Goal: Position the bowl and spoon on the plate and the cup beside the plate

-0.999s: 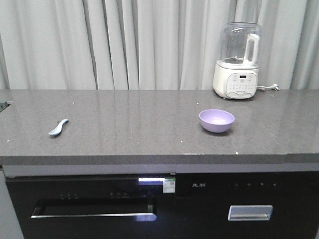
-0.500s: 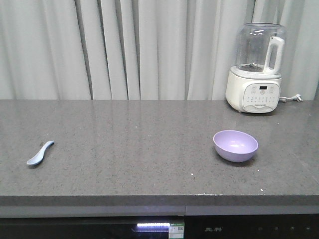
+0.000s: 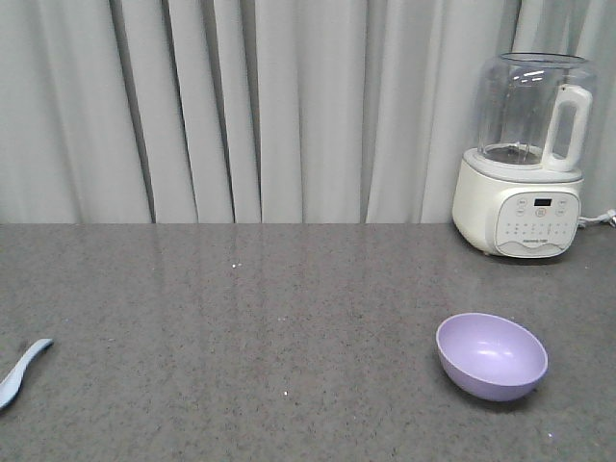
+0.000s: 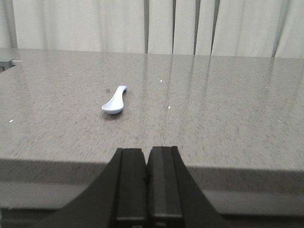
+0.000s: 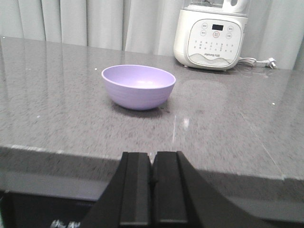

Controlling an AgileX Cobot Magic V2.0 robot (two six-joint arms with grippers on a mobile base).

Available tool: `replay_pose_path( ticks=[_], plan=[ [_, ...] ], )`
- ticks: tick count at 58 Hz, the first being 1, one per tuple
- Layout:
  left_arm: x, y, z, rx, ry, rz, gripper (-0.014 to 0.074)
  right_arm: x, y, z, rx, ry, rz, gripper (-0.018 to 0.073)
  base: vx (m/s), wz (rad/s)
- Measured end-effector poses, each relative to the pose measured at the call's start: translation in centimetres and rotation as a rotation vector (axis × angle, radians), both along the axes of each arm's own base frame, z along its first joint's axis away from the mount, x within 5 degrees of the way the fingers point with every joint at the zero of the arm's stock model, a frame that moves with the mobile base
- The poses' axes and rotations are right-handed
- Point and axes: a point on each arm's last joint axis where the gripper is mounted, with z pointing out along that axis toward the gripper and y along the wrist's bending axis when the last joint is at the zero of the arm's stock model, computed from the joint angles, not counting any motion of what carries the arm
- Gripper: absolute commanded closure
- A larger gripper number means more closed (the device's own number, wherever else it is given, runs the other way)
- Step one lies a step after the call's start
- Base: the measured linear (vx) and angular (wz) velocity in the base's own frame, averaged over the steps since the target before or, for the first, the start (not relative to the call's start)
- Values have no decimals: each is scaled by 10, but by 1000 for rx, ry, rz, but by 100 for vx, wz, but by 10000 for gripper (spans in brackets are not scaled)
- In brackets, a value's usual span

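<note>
A: What is seen nearest in the wrist views?
B: At bottom centre of each, the left gripper [image 4: 146, 157] and right gripper [image 5: 152, 161] are seen with jaws pressed together, nothing held, both short of the counter [image 4: 223, 118] edge.
A: And beyond them?
B: The spoon [image 4: 115, 101] is found left of centre in the left wrist view, scoop end nearer. The bowl [image 5: 138, 86] is seen upright at mid-frame in the right wrist view. Plate and cup are shown nowhere.
A: How should these be handled?
B: Both are judged light, stiff and probably slippery. The low-lying spoon is best pinched across its curved handle; the bowl is best taken at the rim, one finger inside.
A: Farthest?
B: A white blender [image 5: 211, 32] at upper right, backed by curtains [image 5: 71, 19].
</note>
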Motion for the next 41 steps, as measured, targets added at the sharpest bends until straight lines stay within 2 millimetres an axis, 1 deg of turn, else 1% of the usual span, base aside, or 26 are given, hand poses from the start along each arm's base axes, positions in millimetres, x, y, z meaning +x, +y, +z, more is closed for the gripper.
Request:
replay_pose_path(
  ticks=[22, 41],
  plan=[
    [0, 0, 0, 0, 0, 0, 602, 0, 0, 0, 0, 1, 0, 568, 26, 0],
    [0, 0, 0, 0, 0, 0, 602, 0, 0, 0, 0, 1, 0, 568, 13, 2]
  ],
)
